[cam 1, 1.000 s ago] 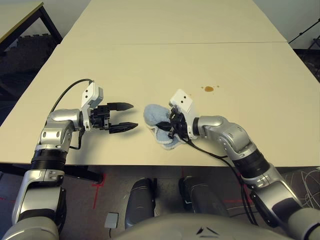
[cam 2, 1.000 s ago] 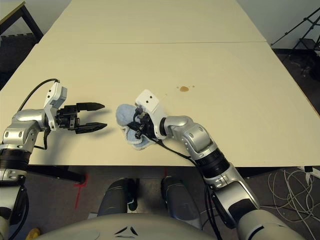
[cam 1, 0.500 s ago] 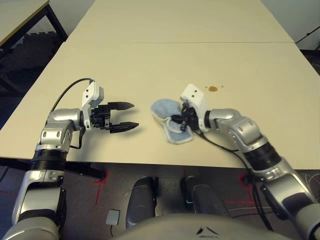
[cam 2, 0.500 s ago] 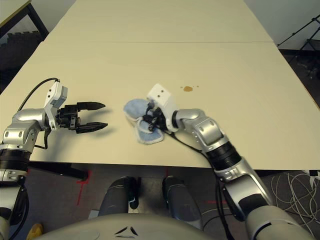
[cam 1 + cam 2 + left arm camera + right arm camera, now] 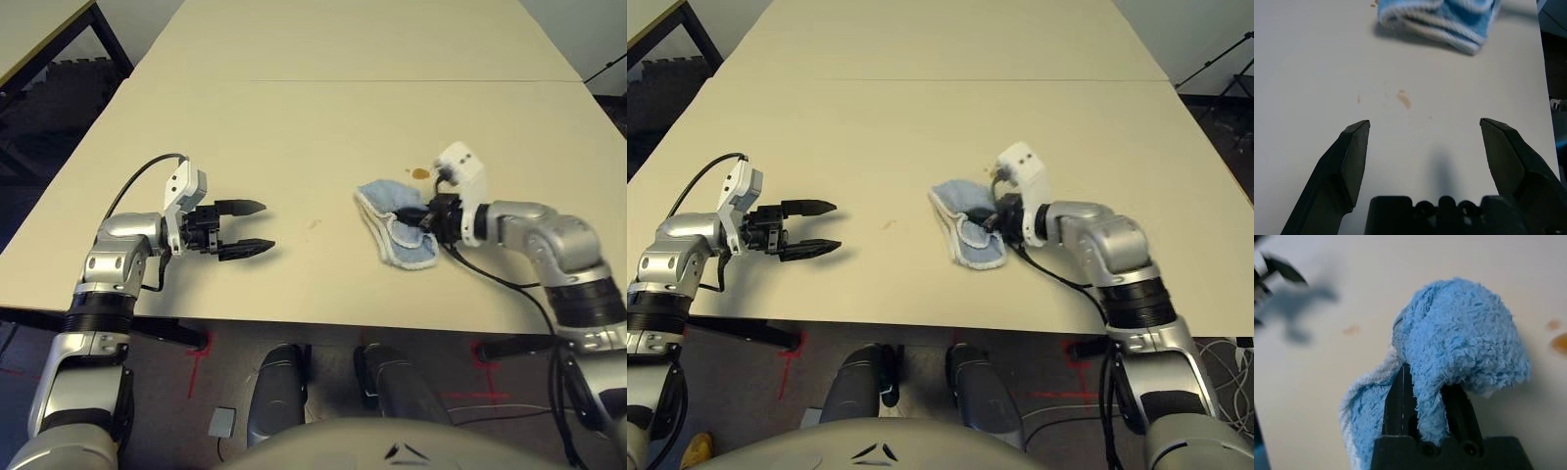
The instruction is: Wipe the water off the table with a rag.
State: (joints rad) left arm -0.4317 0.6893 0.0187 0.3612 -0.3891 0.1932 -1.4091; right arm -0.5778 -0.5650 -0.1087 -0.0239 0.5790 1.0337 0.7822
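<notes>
Pale beige worktop (image 5: pixel 294 127): the rag (image 5: pixel 394 221) has been dragged right, up beside the water (image 5: pixel 420 173).
The right hand (image 5: pixel 431 214), clamped on it, now has that drop at its 12 o'clock. The left hand (image 5: pixel 247 226) stays open; its wrist view shows faint smears (image 5: pixel 1404 98) left unwiped.

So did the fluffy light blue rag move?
Yes. The light blue terry rag, pinched in the right gripper, slid toward the robot's right, reaching the amber-brown drops.

Bunched blue rag (image 5: pixel 396 224), amber water (image 5: pixel 420 173) — table (image 5: pixel 294 127)
</notes>
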